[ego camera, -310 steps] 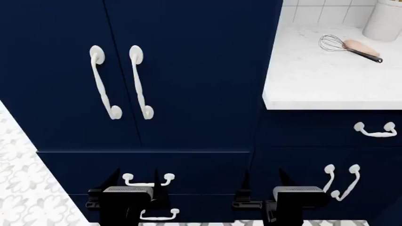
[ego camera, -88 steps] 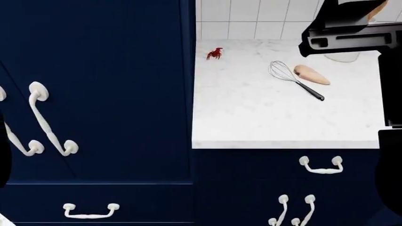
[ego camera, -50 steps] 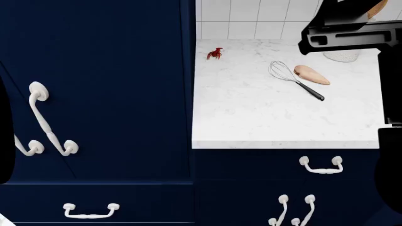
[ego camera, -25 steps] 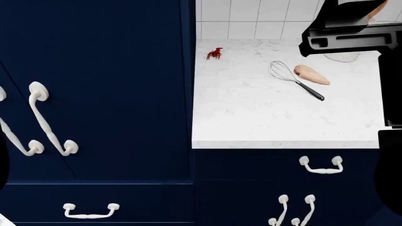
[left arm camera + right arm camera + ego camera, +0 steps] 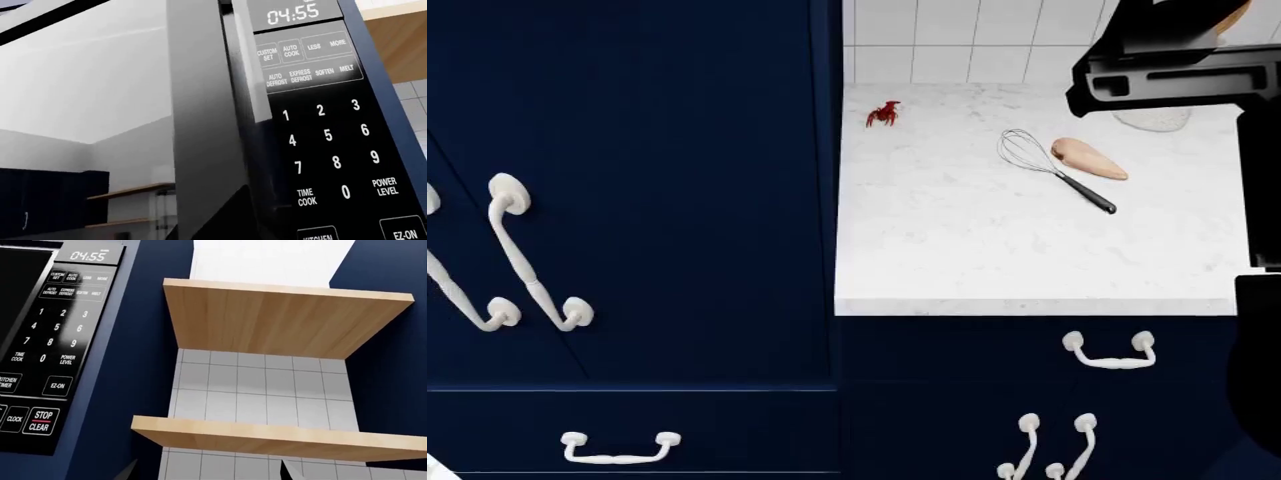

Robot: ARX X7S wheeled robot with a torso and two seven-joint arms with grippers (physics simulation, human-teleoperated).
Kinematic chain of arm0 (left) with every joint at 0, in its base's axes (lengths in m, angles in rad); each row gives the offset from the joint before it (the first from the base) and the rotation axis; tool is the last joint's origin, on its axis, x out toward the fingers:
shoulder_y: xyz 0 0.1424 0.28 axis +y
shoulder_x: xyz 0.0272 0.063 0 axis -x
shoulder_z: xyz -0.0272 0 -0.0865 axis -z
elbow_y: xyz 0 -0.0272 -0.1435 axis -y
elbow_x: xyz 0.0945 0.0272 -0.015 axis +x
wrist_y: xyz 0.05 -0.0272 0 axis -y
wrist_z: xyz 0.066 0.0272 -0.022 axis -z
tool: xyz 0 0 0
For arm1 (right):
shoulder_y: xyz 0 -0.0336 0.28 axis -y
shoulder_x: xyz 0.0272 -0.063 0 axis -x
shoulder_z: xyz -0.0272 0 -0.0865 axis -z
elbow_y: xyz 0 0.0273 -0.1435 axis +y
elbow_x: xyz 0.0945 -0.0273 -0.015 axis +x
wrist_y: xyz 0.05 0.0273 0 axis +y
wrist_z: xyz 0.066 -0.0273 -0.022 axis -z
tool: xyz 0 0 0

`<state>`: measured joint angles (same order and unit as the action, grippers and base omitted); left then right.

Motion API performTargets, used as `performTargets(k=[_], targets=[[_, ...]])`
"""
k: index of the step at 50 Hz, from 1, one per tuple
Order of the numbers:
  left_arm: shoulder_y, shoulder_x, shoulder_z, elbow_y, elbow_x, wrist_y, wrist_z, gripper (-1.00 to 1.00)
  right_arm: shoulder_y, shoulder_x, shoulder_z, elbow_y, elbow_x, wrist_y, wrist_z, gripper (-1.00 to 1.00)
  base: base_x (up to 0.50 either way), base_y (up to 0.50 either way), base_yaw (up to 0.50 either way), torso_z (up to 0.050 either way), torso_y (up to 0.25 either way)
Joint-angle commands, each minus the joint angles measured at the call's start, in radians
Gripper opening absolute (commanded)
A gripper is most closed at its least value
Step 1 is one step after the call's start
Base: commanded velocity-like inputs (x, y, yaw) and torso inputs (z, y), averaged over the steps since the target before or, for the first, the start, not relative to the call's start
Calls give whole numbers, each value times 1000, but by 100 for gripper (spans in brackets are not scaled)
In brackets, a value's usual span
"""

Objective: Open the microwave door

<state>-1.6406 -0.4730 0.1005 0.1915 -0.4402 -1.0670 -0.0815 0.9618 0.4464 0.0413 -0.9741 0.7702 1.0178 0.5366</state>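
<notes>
I see the microwave door (image 5: 200, 125) ajar beside the keypad (image 5: 327, 145); wooden shelves (image 5: 280, 315) crowd three o'clock.

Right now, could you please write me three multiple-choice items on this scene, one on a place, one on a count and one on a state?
1. Where does the whisk lie?
A. on the white counter
B. on the floor
C. inside a drawer

2. How many wooden shelves show beside the microwave in the right wrist view?
A. none
B. two
C. five

3. How is the microwave door in the left wrist view?
A. taken off
B. flush shut
C. swung partly open

Answers:
1. A, the whisk rests on the marble top next to a tan object.
2. B, one shelf sits above the other against the tiled wall.
3. C, the door's edge stands out from the keypad, with a gap behind it.
</notes>
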Motion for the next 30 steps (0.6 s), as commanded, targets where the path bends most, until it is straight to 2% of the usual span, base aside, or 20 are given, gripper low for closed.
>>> performTargets(k=[1,30], targets=[[-15,-15,-76,174,-135,-128,8,-100,6,5,-5,2,15,-5,14,100,0,0,-3,0,10],[-138,8,-290,373,-335,-431,-72,-100,29,24,-6,-5,66,4,58,100,-1,-3,-2,0,3]])
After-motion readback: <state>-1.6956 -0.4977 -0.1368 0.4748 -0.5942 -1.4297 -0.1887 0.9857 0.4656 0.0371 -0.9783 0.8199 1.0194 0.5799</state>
